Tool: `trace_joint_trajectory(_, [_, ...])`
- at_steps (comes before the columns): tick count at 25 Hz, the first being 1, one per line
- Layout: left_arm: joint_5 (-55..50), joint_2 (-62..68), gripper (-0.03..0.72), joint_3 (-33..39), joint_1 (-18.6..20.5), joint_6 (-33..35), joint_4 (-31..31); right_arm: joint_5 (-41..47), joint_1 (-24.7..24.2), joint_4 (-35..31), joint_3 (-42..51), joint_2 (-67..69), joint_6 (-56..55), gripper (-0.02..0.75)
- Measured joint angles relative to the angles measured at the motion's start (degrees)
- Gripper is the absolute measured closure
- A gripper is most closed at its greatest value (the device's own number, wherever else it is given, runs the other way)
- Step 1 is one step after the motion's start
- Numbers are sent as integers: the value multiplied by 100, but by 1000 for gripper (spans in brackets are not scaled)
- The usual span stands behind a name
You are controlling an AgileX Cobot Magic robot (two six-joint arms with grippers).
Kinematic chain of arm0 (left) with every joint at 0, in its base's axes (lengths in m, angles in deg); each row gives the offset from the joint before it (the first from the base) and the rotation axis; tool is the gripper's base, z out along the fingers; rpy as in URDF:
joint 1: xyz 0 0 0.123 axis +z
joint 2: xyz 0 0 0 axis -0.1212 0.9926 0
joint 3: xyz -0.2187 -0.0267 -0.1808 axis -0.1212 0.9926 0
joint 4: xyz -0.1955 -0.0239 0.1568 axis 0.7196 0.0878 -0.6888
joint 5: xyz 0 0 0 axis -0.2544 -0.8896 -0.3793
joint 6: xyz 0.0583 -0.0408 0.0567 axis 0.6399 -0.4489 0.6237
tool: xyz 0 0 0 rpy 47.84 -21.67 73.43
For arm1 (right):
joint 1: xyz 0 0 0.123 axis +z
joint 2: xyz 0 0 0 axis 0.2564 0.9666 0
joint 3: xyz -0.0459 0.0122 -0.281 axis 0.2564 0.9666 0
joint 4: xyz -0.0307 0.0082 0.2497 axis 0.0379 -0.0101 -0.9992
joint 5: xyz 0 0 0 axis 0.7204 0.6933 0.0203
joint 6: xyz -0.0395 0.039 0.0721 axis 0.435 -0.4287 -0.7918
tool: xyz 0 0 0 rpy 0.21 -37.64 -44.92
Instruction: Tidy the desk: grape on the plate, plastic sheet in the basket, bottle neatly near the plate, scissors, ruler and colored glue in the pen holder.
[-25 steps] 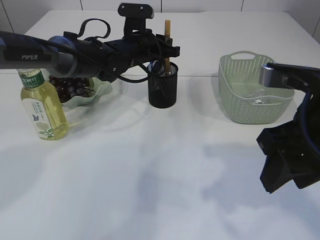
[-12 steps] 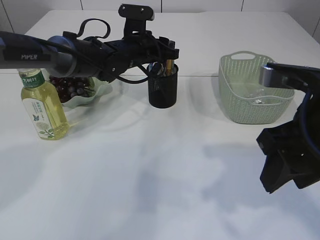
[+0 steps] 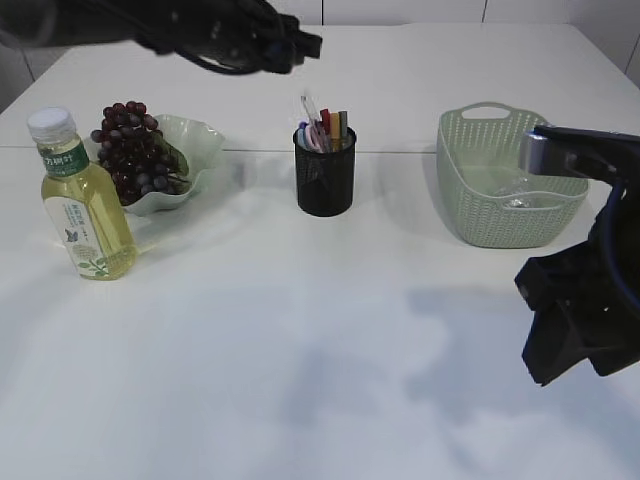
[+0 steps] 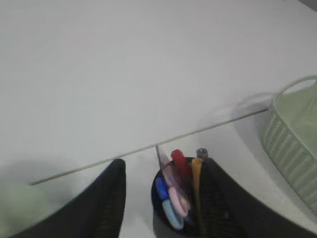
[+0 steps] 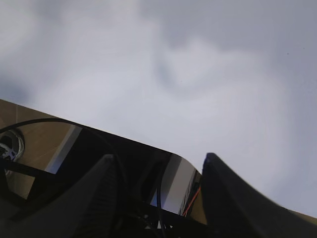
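The black mesh pen holder [image 3: 325, 182] stands mid-table with the scissors [image 3: 309, 122], red colored glue [image 3: 325, 124] and the wooden ruler [image 3: 343, 126] upright inside. My left gripper [image 3: 303, 42] hangs high above and in front of it. In the left wrist view that gripper [image 4: 162, 161] is open and empty, with the holder [image 4: 163, 218], scissors [image 4: 171, 186], glue [image 4: 179, 158] and ruler [image 4: 196, 171] below it. Grapes [image 3: 132, 155] lie on the pale green plate [image 3: 207, 142]. The bottle [image 3: 85, 205] stands upright in front of the plate. The basket [image 3: 480, 215] holds the clear plastic sheet [image 3: 520, 195]. My right gripper [image 5: 158, 159] is open, holding nothing.
The right arm's black body [image 3: 578, 315] hangs low at the right edge, in front of the basket. A seam [image 3: 400, 152] runs across the white table behind the pen holder. In the left wrist view the basket's wall [image 4: 292, 134] shows at the right.
The left gripper opened and let the wooden ruler drop into the pen holder, then rose up and back away from it. The right arm has not moved.
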Motion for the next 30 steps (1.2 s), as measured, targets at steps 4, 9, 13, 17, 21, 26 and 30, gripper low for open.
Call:
trace_joint_trajectory(4, [-1220,-835,328,0,10,0,25,-19,0,12,0,0,0,300])
trace_joint_trajectory(9, [-2983,-1768,327,0,8,11,292,-19,0,12,0,0,0,300])
trace_joint_trajectory(13, [-4817,-2393,327,0,8,278,625,-19,0,12,0,0,37,300])
trace_joint_trajectory(17, [-5919,-2863,327,0,8,816,1144,-19,0,12,0,0,99,300])
trace_joint_trajectory(21, [-6050,-3336,333,0,8,1126,1273,-19,0,12,0,0,188,300])
trace_joint_trajectory(26, [-6099,-4010,342,0,8,1199,1346,-19,0,68,0,0,234,300])
trace_joint_trajectory(30, [-6107,-4641,344,249,8,1332,1491,-19,0,77,0,0,355,300])
